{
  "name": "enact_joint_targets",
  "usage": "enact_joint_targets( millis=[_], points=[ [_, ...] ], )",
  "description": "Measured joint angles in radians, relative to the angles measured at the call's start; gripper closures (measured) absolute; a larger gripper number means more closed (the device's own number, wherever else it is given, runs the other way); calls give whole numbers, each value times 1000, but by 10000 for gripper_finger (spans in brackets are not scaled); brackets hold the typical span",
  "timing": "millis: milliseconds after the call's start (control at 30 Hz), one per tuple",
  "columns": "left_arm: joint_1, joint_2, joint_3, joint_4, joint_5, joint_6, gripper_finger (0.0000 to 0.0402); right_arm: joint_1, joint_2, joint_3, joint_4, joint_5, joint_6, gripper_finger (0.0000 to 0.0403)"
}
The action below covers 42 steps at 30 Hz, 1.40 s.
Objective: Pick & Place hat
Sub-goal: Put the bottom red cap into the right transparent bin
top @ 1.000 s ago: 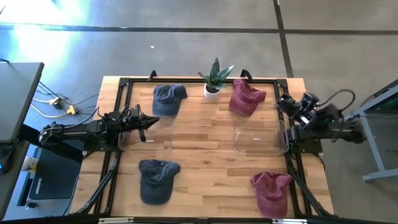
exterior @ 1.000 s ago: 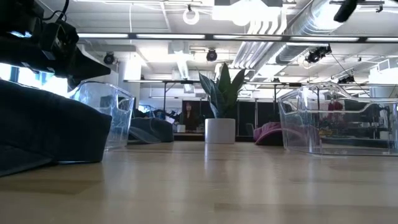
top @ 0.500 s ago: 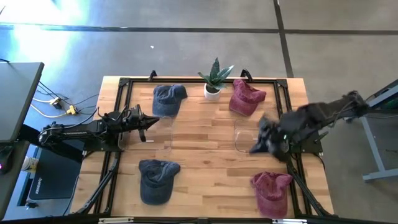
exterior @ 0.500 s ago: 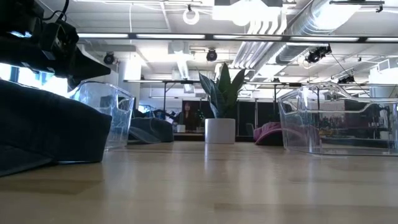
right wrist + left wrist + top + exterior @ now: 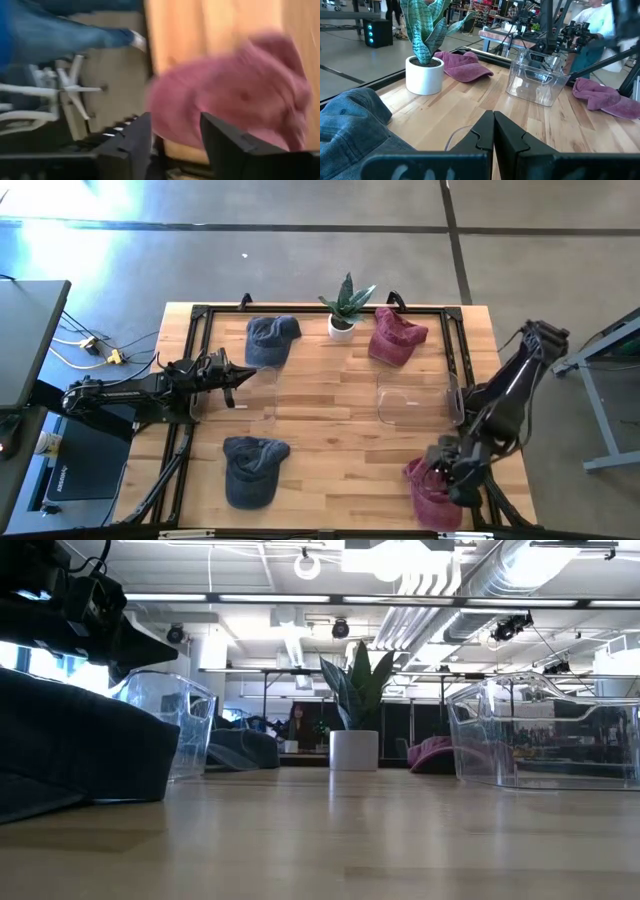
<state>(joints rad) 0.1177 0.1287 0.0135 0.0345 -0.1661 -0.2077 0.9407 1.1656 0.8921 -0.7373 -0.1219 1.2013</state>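
While the right tool (image 5: pixel 447 470) gapes above a red hat (image 5: pixel 432 492), a clear bin (image 5: pixel 412 401) sits near.

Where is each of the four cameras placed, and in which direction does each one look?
High: overhead, straight down; both arms and the table show.
Low: table height, looking level toward the plant; part of an arm shows at upper left.
Left wrist: past the shut left gripper toward the plant.
Right wrist: past the open right gripper onto a red hat.
Shared: high and right wrist both show that hat.

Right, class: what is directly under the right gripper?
The near red hat lies under the right gripper, whose open fingers hang over it. The arm covers part of the hat; contact cannot be told.
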Motion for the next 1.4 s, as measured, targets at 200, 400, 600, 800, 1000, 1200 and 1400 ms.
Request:
enact_joint_targets(
  millis=[200, 400, 600, 800, 1000, 1200, 1400],
  points=[
    [0, 0, 0, 0, 0, 0, 401, 11, -6, -170, -113, -68, 252, 190],
    [0, 0, 0, 0, 0, 0, 401, -4, -17, -288, -100, -135, 376, 193],
    [0, 0, 0, 0, 0, 0, 401, -4, -17, -369, 39, -145, 429, 194],
    [0, 0, 0, 0, 0, 0, 401, -4, -17, -430, 228, -99, 441, 202],
    [0, 0, 0, 0, 0, 0, 401, -5, -9, -473, 302, -34, 438, 269],
    [0, 0, 0, 0, 0, 0, 401, -5, -14, -453, 332, -16, 360, 390],
    [0, 0, 0, 0, 0, 0, 401, -5, -67, -292, 362, 31, 264, 386]
  ],
)
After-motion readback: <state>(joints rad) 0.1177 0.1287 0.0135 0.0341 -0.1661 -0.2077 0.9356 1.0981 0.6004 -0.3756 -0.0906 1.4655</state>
